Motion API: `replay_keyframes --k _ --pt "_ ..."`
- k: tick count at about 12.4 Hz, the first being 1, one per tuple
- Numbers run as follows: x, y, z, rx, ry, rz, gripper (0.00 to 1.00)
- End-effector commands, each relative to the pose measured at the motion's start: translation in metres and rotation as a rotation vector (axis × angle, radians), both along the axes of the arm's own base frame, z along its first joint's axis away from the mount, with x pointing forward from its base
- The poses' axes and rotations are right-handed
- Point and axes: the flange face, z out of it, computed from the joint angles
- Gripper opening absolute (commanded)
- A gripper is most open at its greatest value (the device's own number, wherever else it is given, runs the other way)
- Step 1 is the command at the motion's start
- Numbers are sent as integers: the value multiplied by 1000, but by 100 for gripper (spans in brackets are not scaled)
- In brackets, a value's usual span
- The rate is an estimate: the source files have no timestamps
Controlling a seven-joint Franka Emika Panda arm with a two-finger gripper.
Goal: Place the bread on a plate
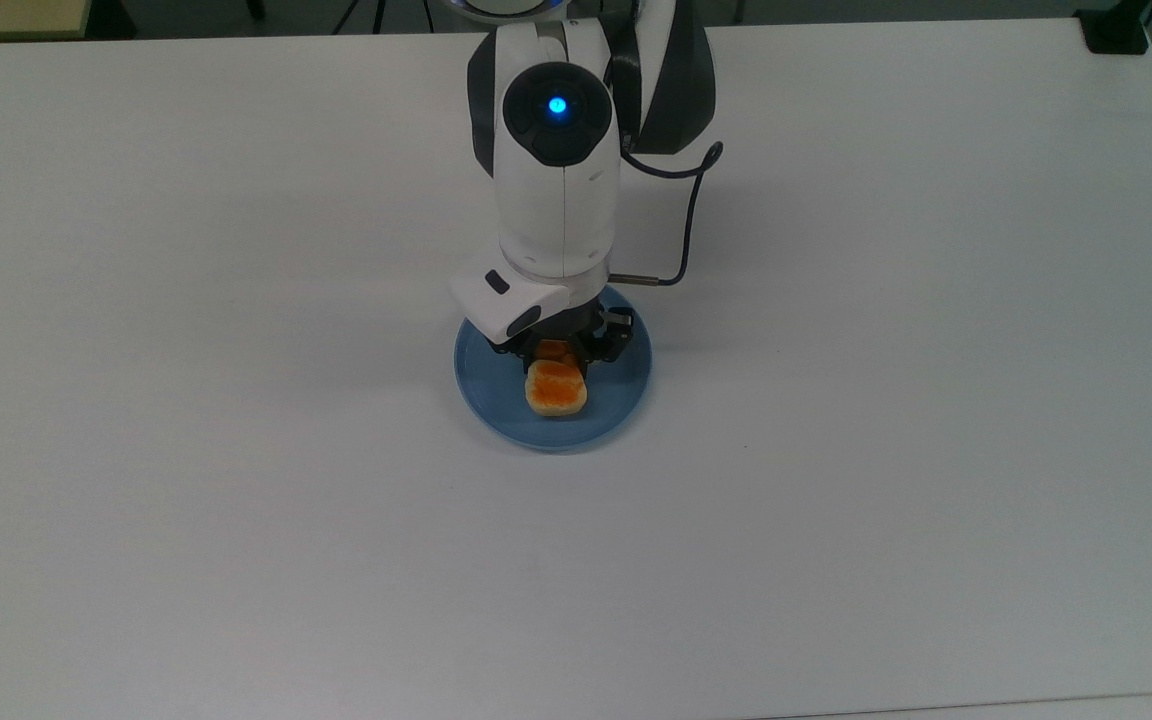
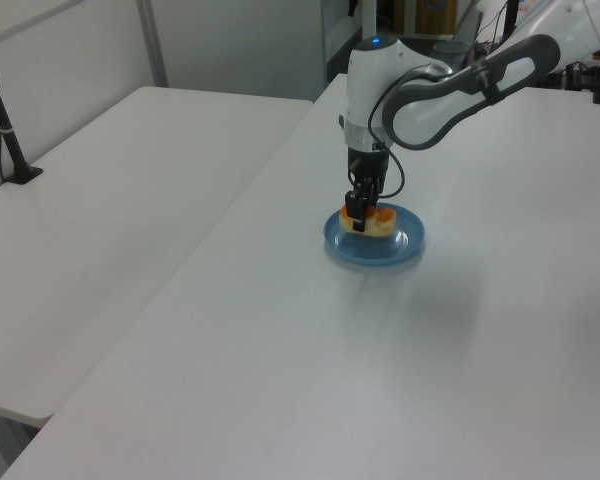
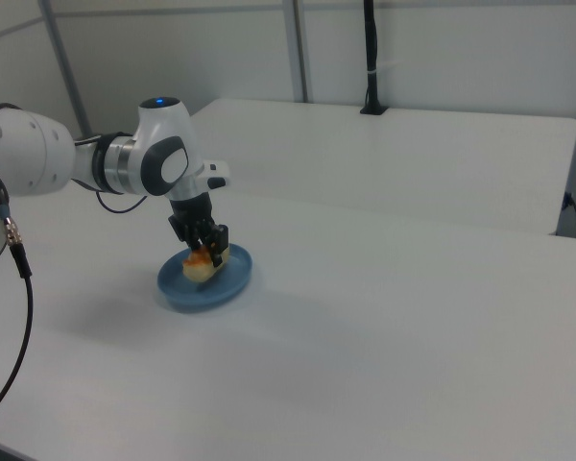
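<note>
— One bread (image 1: 556, 388), lying where?
— Over the plate (image 1: 626, 400), long axis running up-down in the top view.
— And the gripper (image 1: 558, 352)?
— Clamped on the bread's middle, pointing straight down from the arm (image 1: 558, 190) above the table (image 1: 936, 450).

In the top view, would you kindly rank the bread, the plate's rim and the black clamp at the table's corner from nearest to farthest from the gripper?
1. The bread, held in the gripper.
2. The plate's rim, just below in the top view.
3. The black clamp, far off at the top view's upper right.
</note>
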Motion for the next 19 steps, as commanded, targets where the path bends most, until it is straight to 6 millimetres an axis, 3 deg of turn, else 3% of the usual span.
replay_keyframes --k 1,3,4,5,7,9,11,12,13,15,19 --pt "-1 3 -2 16 -35 -81 52" --pt "-1 2 -5 11 -30 -73 55" --pt "-1 3 -6 7 -29 -68 66" --pt "-1 3 -6 2 -29 -62 95" --pt "-4 19 -6 -13 -23 8 100" --pt "-5 19 8 -18 -17 23 100" --pt "-8 16 39 -30 -20 33 100" --pt "-14 11 67 -49 -14 34 100" --pt "-24 5 104 -52 -15 26 100" --pt "-44 -3 153 -53 -13 19 100" --pt "-90 -15 224 -62 43 19 100"
